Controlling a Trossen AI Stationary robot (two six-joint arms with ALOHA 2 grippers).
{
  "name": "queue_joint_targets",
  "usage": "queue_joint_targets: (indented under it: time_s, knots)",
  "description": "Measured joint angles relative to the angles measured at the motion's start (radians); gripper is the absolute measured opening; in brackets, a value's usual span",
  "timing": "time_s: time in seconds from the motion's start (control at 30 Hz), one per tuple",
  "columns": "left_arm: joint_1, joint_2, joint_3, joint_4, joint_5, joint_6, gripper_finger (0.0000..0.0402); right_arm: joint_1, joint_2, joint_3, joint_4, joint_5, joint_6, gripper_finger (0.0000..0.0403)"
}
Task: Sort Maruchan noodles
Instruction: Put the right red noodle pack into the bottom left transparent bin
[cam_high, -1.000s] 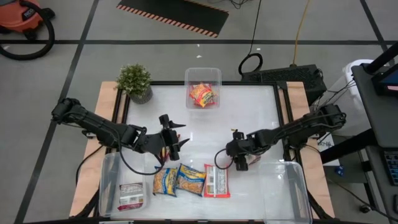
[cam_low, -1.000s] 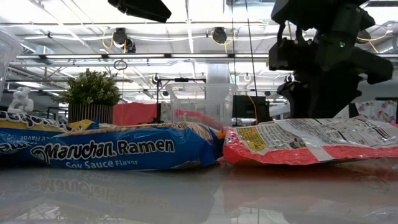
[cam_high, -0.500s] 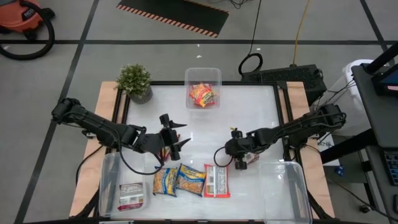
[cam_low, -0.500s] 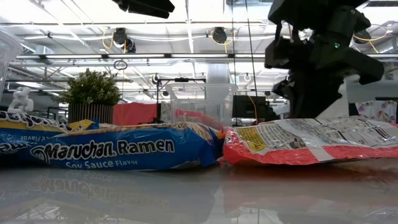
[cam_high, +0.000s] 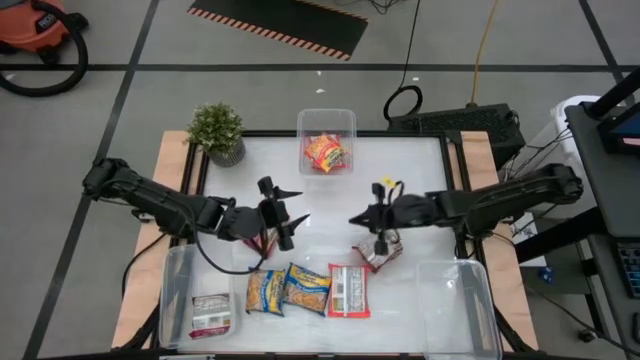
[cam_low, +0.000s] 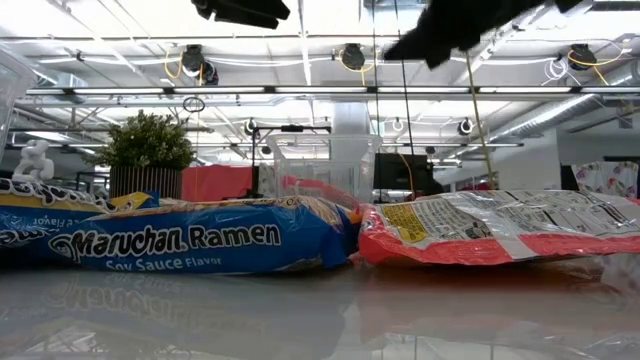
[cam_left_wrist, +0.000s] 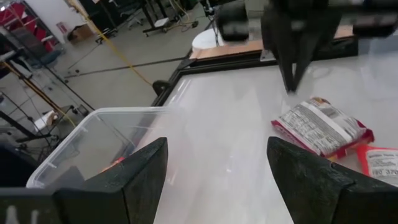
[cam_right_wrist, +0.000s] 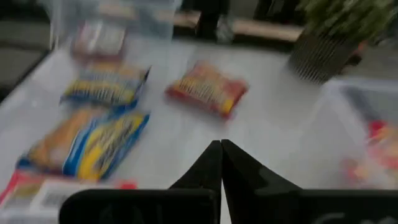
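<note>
Reaching mid-table, the right arm's fingers (cam_right_wrist: 222, 163) pinch together, empty.

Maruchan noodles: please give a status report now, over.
Right gripper shut, empty, over table middle. Left gripper open, empty, facing it. Red packet lies on table under right arm, not held. No obstacle seen.

The scene is bright, with light from the ceiling lamps (cam_low: 348, 55) seen in the low view. The white worktop (cam_high: 400, 180) is glossy and mirrors the packets (cam_low: 190, 240) in front. The right wrist view is blurred all over. The left wrist view is soft, with a blurred dark arm (cam_left_wrist: 292, 31) at distance.
</note>
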Motion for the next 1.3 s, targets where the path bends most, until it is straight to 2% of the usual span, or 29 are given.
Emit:
queue_joint_targets:
  time_s: [0.13,0.37,0.6,0.73,1.1,1.3]
  knots:
    - [0.006,0.000,0.000,-0.002,0.000,-0.037,0.0280,0.001,-0.062,0.000,-0.040,-0.001,0.024,0.0003]
    - [0.005,0.000,0.000,0.003,0.000,-0.056,0.0280,0.036,-0.055,-0.001,-0.326,-0.003,0.188,0.0026]
    - [0.005,0.000,0.000,0.003,0.000,-0.062,0.0280,0.070,0.014,-0.002,-0.566,-0.082,0.290,0.0084]
    - [0.005,0.000,0.000,0.003,0.000,-0.058,0.0280,0.092,0.045,-0.002,-0.639,-0.133,0.308,0.0125]
    - [0.002,0.000,0.000,0.003,0.015,-0.073,0.0280,0.230,0.164,-0.002,-0.534,-0.118,0.081,0.0215]
    - [0.002,0.000,0.000,0.001,0.033,-0.065,0.0280,0.280,0.224,-0.001,-0.471,0.000,-0.020,0.0225]
